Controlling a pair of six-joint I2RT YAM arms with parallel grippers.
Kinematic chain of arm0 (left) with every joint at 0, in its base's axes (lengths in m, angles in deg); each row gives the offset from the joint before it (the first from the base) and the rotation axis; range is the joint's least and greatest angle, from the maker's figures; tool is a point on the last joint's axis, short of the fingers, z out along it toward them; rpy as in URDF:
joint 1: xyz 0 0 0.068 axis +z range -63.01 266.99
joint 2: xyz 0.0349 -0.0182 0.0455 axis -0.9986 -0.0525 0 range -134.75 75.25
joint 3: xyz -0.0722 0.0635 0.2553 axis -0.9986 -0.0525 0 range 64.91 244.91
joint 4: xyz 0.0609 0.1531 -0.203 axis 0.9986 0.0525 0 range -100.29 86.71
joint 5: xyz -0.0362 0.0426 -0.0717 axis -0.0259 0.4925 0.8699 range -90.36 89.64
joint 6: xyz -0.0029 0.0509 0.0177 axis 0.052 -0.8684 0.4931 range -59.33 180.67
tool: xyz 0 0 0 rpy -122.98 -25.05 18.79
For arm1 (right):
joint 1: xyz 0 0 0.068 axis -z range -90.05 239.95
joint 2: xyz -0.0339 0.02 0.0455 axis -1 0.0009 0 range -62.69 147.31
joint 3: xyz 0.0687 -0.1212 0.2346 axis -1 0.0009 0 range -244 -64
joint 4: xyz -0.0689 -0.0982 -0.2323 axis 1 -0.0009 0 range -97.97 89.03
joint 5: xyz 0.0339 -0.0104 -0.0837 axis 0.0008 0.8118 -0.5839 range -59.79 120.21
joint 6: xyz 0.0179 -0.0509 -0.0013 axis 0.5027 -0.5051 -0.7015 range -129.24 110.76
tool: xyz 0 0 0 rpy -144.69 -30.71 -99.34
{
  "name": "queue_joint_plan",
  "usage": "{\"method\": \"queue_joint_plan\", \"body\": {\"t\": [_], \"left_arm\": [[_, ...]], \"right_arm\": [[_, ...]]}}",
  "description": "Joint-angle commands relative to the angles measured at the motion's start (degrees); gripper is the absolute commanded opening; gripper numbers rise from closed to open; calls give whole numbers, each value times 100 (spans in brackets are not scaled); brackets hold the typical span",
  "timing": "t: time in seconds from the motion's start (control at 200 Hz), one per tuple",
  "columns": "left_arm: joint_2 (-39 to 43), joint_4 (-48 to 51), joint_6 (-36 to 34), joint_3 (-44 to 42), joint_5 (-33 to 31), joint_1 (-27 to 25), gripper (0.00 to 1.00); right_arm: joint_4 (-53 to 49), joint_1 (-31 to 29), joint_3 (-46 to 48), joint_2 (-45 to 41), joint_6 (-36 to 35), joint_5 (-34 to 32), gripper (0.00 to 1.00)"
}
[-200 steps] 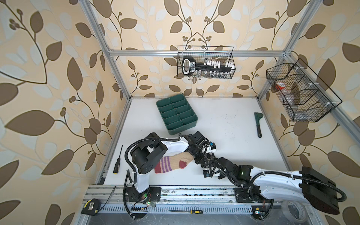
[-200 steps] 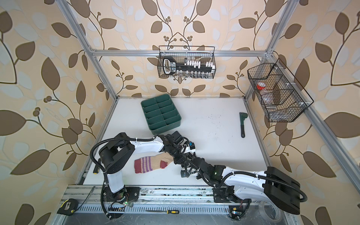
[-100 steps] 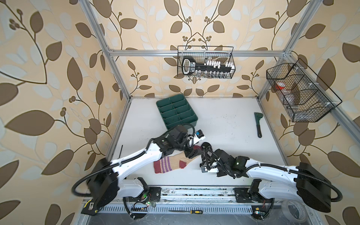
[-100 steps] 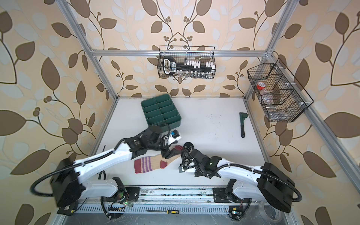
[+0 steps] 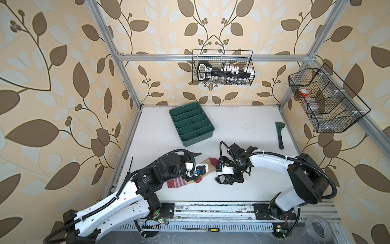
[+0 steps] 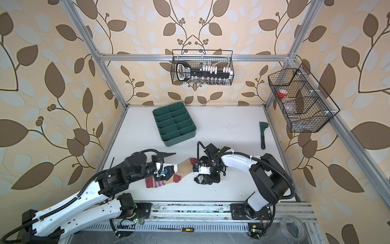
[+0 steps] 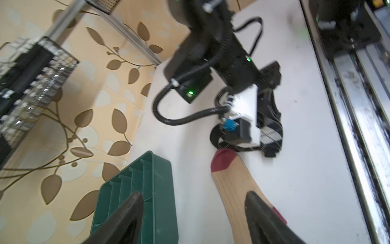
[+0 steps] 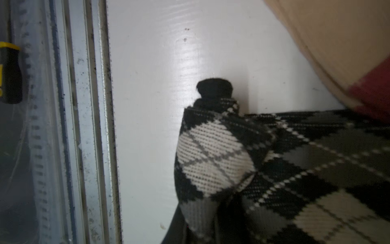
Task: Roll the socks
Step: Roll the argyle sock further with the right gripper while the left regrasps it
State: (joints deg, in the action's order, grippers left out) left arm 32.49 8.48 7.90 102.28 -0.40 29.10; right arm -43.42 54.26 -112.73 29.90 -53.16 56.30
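In both top views the beige sock [image 6: 185,169] lies flat on the table [image 5: 242,131]. Its striped cuff is toward the front and its maroon toe points at the black sock [image 5: 222,180], which sits bunched just beside it under the wrist of the right arm [image 5: 270,162]. One second ago the left arm [image 5: 118,202] was folded up close and its fingers were closed at the beige sock. Now this arm reaches in high from the corner and the sock is released. The left wrist view confirms it: the left fingers [image 7: 260,211] stand wide apart with nothing between them, one above the beige sock near its heel, the other toward the green tray [image 7: 152,190]. In the right wrist view the black sock fills the lower right of the picture as a tight bundle. The right fingers [image 8: 172,231] are almost hidden by the fabric, but as far as I can judge they are closed on it. For the task this means, I think, that the black sock is partly rolled and held, while the beige one is unrolled and free, so it needs a new grasp.
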Motion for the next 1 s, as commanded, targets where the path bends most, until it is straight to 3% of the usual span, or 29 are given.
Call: {"method": "queue_joint_plan", "body": {"t": [0.0,0.06,0.3,0.63,0.995], "left_arm": [[-397,-500,-951,-428,-1434,-837,79],[-636,-1241,-993,-706,-1832,-1185,80],[-1820,-2580,-623,-999,-2009,-1684,80],[-3354,-3671,226,-873,-1756,-1776,76],[-4822,-4768,616,-687,-2283,-1779,71]], "right_arm": [[-767,186,-92,436,85,14,0],[-824,272,-157,607,77,8,0],[-791,500,-356,942,173,89,0],[-826,518,-567,1305,221,158,0],[-757,499,-611,1400,317,135,0]]}}
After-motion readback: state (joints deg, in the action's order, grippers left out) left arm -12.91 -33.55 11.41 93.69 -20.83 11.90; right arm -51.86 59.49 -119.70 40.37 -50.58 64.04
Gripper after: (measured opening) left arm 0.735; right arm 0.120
